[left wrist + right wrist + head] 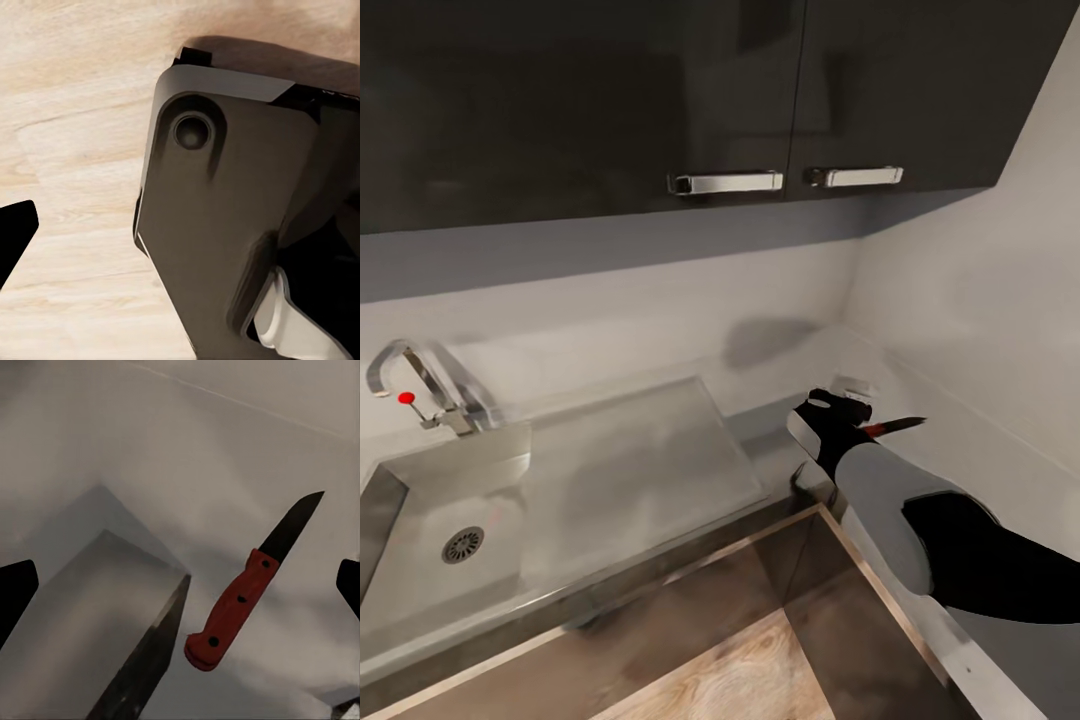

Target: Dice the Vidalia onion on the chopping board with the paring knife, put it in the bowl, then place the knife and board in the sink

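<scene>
- Overhead, dark glossy wall cabinets (660,100) with two chrome bar handles (726,183) span the head view; pale backsplash below.
- Sink (450,480): grey steel basin at left, round drain (463,545), flat drainboard (630,470) running toward the corner, chrome tap (420,385) with red-knobbed lever behind the basin.
- Tabletop (760,425): dark-grey strip between drainboard and right wall.
- Wood-grain floor (730,670) shows below the tabletop edge.
- Right arm (920,520) reaches toward the corner; right end effector (830,425) sits just past the drainboard's end.
- Paring knife (247,585): red handle, short dark blade, lying on the tabletop, seen between the right end effector's fingertips (15,592) in the wrist view, touching neither; not gripped.
- Left end effector: left wrist view shows dark robot body (240,225) over floor; one fingertip (15,232) at the edge, opening cannot be told.
</scene>
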Controlling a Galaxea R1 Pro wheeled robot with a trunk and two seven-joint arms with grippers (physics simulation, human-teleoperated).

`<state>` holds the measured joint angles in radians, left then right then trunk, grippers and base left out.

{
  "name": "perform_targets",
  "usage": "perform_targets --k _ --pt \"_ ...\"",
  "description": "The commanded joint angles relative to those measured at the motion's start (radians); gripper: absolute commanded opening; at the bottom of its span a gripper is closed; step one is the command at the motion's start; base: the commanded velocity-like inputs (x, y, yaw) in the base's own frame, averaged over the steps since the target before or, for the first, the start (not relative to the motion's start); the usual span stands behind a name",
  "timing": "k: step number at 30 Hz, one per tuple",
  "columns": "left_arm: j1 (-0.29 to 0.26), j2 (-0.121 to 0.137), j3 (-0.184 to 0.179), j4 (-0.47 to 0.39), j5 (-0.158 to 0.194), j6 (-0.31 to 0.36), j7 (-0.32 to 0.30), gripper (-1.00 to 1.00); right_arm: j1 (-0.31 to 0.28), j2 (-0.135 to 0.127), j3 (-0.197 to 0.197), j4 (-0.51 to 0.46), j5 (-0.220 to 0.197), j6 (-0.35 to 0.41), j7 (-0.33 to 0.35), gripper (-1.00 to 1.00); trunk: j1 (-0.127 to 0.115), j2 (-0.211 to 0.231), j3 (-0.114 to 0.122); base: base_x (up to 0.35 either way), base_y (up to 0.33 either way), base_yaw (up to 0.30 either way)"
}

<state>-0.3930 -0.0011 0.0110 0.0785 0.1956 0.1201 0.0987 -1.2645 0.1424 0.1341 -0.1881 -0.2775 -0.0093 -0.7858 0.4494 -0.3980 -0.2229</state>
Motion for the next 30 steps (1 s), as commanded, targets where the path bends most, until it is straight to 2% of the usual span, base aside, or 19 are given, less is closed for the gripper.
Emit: perform_targets --k 1,8,16,19,22,25,30 --pt "-0.001 -0.002 0.0 0.001 0.007 0.001 0.003 1.0 -0.001 -0.003 0.009 0.004 -0.024 -0.001 -0.004 1.0 0.001 -0.002 -0.004 0.035 0.0 0.0" --pt "-0.001 -0.003 0.001 0.001 0.007 0.002 0.003 1.0 -0.001 -0.034 0.009 0.009 -0.041 -0.003 -0.004 1.0 0.001 -0.002 -0.015 0.012 0.0 0.0" --pt "-0.001 -0.003 0.001 0.001 0.007 0.002 0.003 1.0 -0.001 -0.051 0.009 0.009 -0.048 -0.003 -0.004 1.0 0.001 -0.002 -0.028 0.0 0.0 0.0" --pt "-0.001 -0.003 0.001 0.001 0.007 0.002 0.003 1.0 -0.001 -0.059 0.009 0.009 -0.09 -0.006 -0.004 1.0 0.001 -0.002 -0.032 0.0 0.0 0.0" --pt "-0.001 -0.005 0.0 0.001 0.007 0.002 0.003 1.0 -0.001 -0.073 0.01 0.009 -0.155 -0.029 -0.003 1.0 0.001 -0.002 -0.037 0.0 0.0 0.0" --pt "-0.001 -0.005 0.001 0.001 0.007 0.002 0.003 1.0 -0.001 -0.076 0.011 0.01 -0.175 -0.038 -0.003 1.0 0.001 -0.002 -0.042 0.0 0.0 0.0" --pt "-0.001 -0.005 0.001 0.001 0.007 0.002 0.003 1.0 -0.001 -0.076 0.012 0.01 -0.181 -0.04 -0.003 1.0 0.001 -0.002 -0.05 0.0 0.0 0.0"
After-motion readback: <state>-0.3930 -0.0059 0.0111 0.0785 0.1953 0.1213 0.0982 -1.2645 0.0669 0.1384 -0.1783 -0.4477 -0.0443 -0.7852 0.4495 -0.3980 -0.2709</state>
